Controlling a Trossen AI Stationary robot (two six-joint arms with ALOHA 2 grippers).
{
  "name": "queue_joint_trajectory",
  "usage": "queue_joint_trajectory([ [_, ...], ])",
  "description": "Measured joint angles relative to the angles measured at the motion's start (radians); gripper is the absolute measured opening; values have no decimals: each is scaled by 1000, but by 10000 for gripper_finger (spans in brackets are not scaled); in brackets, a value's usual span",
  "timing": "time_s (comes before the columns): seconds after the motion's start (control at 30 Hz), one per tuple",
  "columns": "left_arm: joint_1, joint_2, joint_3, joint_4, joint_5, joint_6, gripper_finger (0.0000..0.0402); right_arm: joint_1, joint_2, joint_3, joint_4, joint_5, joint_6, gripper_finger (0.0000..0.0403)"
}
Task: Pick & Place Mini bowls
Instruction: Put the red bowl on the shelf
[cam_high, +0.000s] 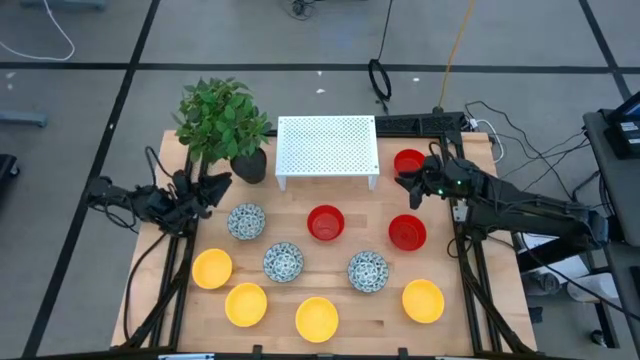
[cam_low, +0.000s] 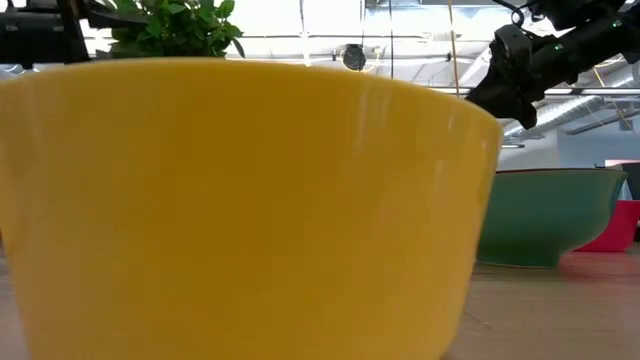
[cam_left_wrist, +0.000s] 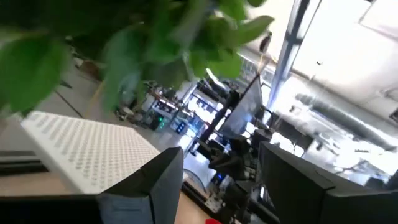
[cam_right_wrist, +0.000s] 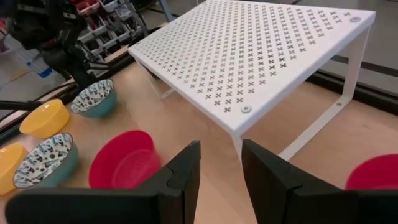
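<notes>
Three red mini bowls stand on the wooden table, along with three blue-and-white speckled ones and several yellow ones. All rest upright on their bases. My left gripper hovers open at the left edge beside the plant, its fingers empty. My right gripper hangs open near the far-right red bowl, above the table. Its fingers point toward the rack and a red bowl, and nothing is between them.
A white perforated rack stands at the far middle. A leafy plant in a dark pot stands at the far left, close to my left gripper. In the low view a yellow bowl fills most of the picture.
</notes>
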Motion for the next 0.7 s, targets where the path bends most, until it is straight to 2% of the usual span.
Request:
queue_joint_trajectory([
  [0.2,-23,217,194,-49,0,174,214,0,0,0,14,0,2,105],
  [0.4,-26,485,453,-322,-1,191,214,0,34,1,-39,29,25,105],
  [0.57,-24,701,638,-533,-1,204,214,0,121,40,-212,31,9,105],
  [0.7,-4,824,734,-568,-15,208,214,0,196,88,-329,67,-72,105],
])
